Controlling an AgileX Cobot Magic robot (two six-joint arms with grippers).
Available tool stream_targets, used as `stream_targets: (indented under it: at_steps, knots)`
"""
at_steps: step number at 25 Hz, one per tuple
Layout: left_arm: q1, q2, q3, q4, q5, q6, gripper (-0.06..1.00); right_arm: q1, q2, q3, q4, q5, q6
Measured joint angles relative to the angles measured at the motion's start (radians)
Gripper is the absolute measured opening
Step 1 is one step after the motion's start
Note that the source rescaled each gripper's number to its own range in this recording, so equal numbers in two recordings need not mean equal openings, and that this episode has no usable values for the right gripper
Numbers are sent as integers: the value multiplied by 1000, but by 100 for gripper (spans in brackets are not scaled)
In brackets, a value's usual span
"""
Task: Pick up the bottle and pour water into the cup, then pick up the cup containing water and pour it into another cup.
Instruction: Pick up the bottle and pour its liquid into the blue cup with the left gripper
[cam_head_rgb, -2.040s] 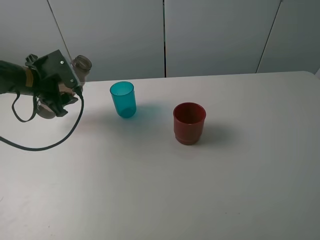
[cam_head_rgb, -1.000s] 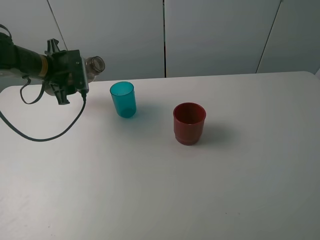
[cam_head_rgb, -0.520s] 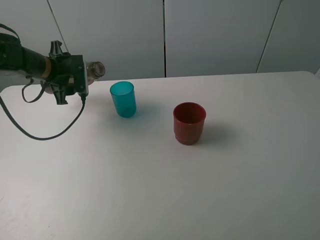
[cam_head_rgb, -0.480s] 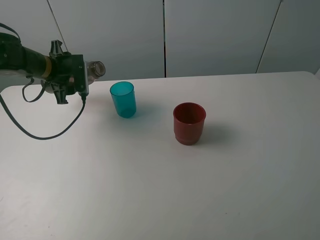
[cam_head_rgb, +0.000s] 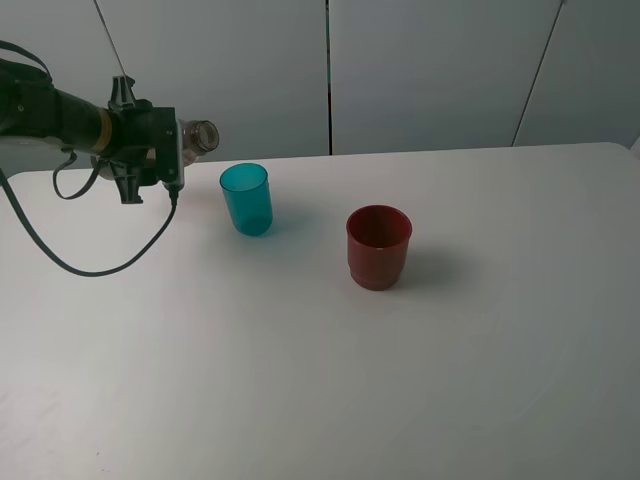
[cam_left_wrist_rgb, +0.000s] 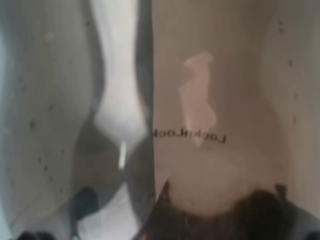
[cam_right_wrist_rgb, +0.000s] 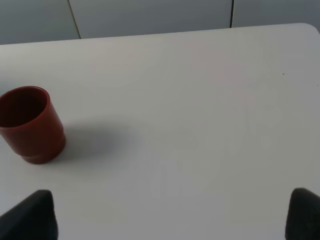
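As the left arm has moved across and rolled over these two seconds, the left end effector (cam_head_rgb: 168, 152) has kept the bottle (cam_head_rgb: 198, 136) up off the table (cam_head_rgb: 420, 390) and swung it from a steeper tilt to near level, open neck pointing at the teal cup (cam_head_rgb: 246, 198). Fingers clamped on the bottle body; its smoky wall fills the left wrist view. The mouth has crept toward the cup but hangs above and short of the rim, not yet over it. No stream visible; water level cannot be read. Teal cup and red cup (cam_head_rgb: 379, 245) have not shifted, standing well apart. Right end effector (cam_right_wrist_rgb: 167, 225) hangs back from the red cup, fingers spread, holding nothing. Judgement: pour about to begin; neck needs a little more travel over the teal cup before tipping further, or water lands on the table.
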Motion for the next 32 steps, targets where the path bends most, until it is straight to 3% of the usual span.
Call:
stream_targets:
  at_steps: [14,32]
  knots:
    - [-29,2,0,95,51,0,4,0,0,0,0,0,-6]
    - [-40,2,-33,97,94,30,4,0,0,0,0,0,0]
